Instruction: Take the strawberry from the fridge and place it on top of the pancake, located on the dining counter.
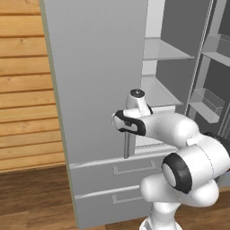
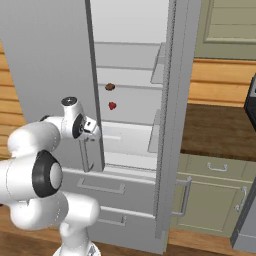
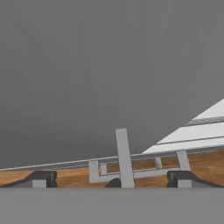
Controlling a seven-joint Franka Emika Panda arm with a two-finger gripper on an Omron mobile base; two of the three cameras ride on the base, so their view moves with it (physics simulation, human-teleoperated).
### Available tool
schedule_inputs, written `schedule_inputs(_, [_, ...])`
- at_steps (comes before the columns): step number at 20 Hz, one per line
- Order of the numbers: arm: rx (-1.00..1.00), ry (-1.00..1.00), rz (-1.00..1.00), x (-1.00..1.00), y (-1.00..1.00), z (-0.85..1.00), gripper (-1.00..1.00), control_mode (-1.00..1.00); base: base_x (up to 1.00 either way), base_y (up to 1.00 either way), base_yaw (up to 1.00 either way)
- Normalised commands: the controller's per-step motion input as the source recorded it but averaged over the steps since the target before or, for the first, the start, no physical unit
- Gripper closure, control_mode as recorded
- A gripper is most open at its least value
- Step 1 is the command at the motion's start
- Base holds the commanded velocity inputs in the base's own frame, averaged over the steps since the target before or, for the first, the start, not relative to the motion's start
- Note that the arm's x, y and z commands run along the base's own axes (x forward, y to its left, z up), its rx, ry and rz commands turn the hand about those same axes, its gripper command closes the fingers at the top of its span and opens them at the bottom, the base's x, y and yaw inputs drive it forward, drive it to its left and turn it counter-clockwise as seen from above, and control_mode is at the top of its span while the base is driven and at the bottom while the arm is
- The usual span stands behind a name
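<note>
The fridge [image 1: 96, 67] stands in front of me with its left door shut and its right door [image 1: 211, 90] swung open. The strawberry [image 2: 112, 105], tiny and red, lies on a white middle shelf inside. My gripper [image 3: 113, 179] is open, low against the left door. Its dark fingertips [image 3: 41, 178] stand either side of the door's slim vertical handle [image 3: 124, 157] without closing on it. In the right base view the gripper [image 2: 91, 131] sits at the handle's top, left of and below the strawberry. The pancake and the dining counter are out of view.
A small round brown item [image 2: 110, 86] sits on the same shelf, behind the strawberry. Two grey drawers [image 1: 130, 170] lie under the doors. Right of the fridge is a dark-topped counter [image 2: 220, 130] on sage-green cabinets [image 2: 215, 195]. A wood-plank wall [image 1: 22, 90] is on the left.
</note>
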Motion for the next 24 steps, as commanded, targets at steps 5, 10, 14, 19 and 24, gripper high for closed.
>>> schedule_inputs(5, [0.04, 0.0, 0.0, 0.0, 0.01, -0.2, -1.0, -1.0, 0.0, 0.0, 0.0])
schedule_inputs(10, [0.01, 0.0, -0.02, -0.18, 0.0, -0.02, 1.0, -1.0, 0.0, 0.0, 0.0])
schedule_inputs(14, [0.0, 0.0, -0.13, -0.53, 0.0, 0.0, 1.0, -1.0, 0.0, 0.0, 0.0])
schedule_inputs(19, [0.0, 0.0, -0.21, -0.57, 0.02, 0.0, 1.0, -1.0, 0.0, 0.0, 0.0])
schedule_inputs(24, [-0.07, 0.0, -0.21, -0.73, 0.32, 0.0, 1.0, -1.0, 0.0, 0.0, 0.0])
